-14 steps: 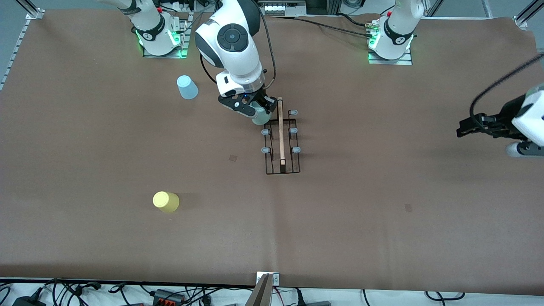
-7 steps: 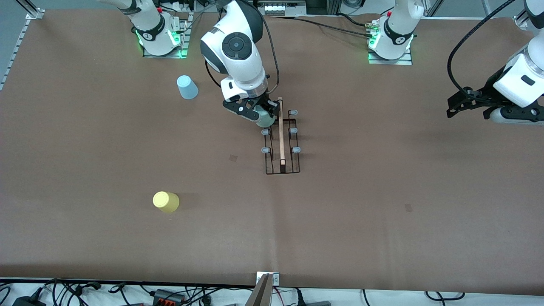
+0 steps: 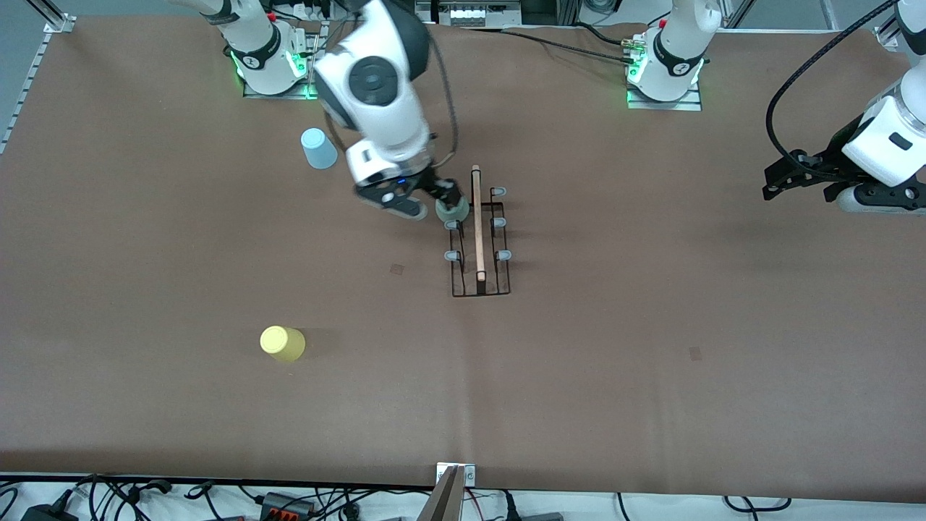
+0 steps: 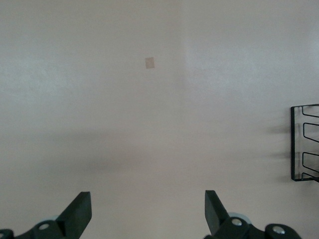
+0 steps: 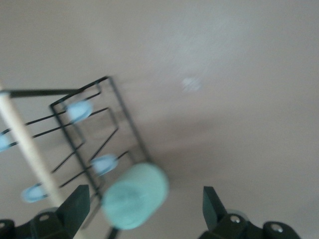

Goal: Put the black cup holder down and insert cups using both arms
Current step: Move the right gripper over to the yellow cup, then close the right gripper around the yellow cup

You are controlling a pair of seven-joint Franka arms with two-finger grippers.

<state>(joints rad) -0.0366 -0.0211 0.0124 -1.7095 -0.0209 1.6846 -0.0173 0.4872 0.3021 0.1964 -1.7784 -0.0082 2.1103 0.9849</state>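
The black cup holder (image 3: 480, 250) stands mid-table with its wooden rod (image 3: 477, 217) on top. The pale green cup (image 3: 453, 210) sits upside down on one of its pegs, at the end nearest the arms' bases. My right gripper (image 3: 429, 202) is open just beside that cup, not touching it. In the right wrist view the cup (image 5: 133, 196) lies between the open fingers (image 5: 75, 206) beside the holder (image 5: 94, 132). The light blue cup (image 3: 317, 148) and the yellow cup (image 3: 282, 344) stand upside down on the table. My left gripper (image 3: 785, 181) is open and empty.
The left arm waits over the table's left-arm end; its wrist view shows bare table and an edge of the holder (image 4: 304, 144). The brown table (image 3: 651, 347) has cables along the edge nearest the camera and the arm bases (image 3: 664, 72) along the other.
My right gripper has opened and drawn back from the green cup toward the right arm's end, leaving the cup on its peg. The left arm shifted a little sideways earlier, then barely moved.
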